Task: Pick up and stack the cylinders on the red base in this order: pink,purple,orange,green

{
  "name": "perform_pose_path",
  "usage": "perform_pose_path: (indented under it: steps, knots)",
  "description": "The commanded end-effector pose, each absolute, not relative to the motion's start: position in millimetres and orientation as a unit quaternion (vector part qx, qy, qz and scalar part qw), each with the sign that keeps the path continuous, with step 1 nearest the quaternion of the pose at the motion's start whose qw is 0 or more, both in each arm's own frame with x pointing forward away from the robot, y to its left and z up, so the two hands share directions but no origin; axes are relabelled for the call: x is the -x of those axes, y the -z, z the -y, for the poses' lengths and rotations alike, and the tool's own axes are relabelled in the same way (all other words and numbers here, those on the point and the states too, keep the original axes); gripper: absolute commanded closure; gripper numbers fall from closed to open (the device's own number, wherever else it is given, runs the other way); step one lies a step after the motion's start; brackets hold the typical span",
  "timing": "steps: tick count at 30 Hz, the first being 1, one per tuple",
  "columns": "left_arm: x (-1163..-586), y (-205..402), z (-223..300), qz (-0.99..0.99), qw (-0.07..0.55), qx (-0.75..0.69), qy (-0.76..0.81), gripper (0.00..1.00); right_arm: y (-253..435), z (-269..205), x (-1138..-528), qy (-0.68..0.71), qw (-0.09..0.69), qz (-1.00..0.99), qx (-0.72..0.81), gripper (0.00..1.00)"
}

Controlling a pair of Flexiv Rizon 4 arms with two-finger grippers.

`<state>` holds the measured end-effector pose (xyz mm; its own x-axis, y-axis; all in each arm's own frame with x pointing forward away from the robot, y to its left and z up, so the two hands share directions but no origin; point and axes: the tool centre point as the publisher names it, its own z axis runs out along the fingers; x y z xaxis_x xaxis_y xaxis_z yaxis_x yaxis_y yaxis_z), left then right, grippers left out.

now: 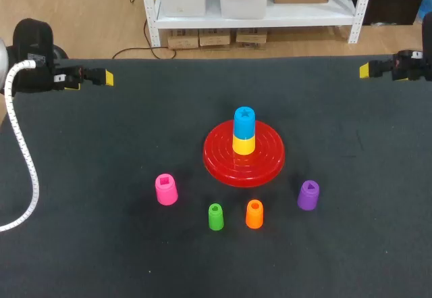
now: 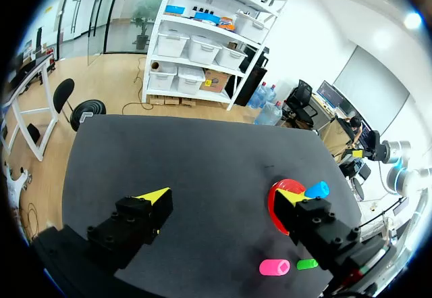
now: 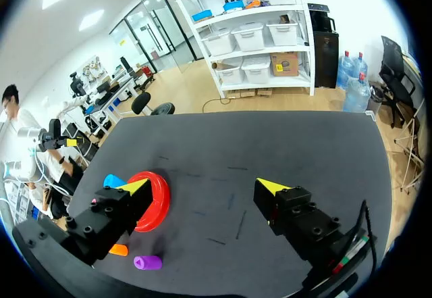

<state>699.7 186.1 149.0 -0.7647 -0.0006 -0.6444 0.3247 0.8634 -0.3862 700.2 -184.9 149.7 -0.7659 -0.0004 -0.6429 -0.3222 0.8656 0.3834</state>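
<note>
The dark table (image 1: 101,149) carries everything, and both arms sit at its far corners, well apart from the pieces. The left claw (image 2: 223,194) stands wide and holds nothing; the right claw (image 3: 202,185) is spread just as wide and also holds nothing. The red base (image 1: 223,163) lies between the two claws, out ahead of each, and each wrist view has one of its own fingers covering part of the base. On the base a yellow cylinder (image 1: 244,144) stands upright with a blue cylinder (image 1: 244,117) on top of it; from the right claw only the blue one's end peeks past the finger. Four loose pieces stand on the table beyond the base from both claws: the pink cylinder (image 1: 166,189) toward the left claw's side, the purple cylinder (image 1: 308,195) toward the right claw's side, and the orange cylinder (image 1: 254,214) and green cylinder (image 1: 215,217) near each other between them. The left wrist view shows only pink and green, the right only orange and purple.
</note>
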Motion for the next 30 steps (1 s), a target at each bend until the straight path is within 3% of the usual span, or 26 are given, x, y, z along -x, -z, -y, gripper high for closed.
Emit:
perform_pose_path:
  steps: [1, 23, 30]
  knots:
    - [-699.0, -149.4, -185.7, -0.907, 0.332, -0.102, 0.237, 0.00, -149.7, 184.9, -700.1, -0.243, 0.331, -0.908, 0.089, 0.00]
    - [-697.0, -150.0, -188.1, -0.902, 0.339, -0.114, 0.241, 0.00, -149.7, 184.9, -700.1, -0.243, 0.331, -0.908, 0.089, 0.00]
    - [-680.1, -150.6, -180.4, -0.854, 0.361, -0.297, 0.227, 0.00, -149.7, 184.9, -700.1, -0.243, 0.331, -0.908, 0.089, 0.00]
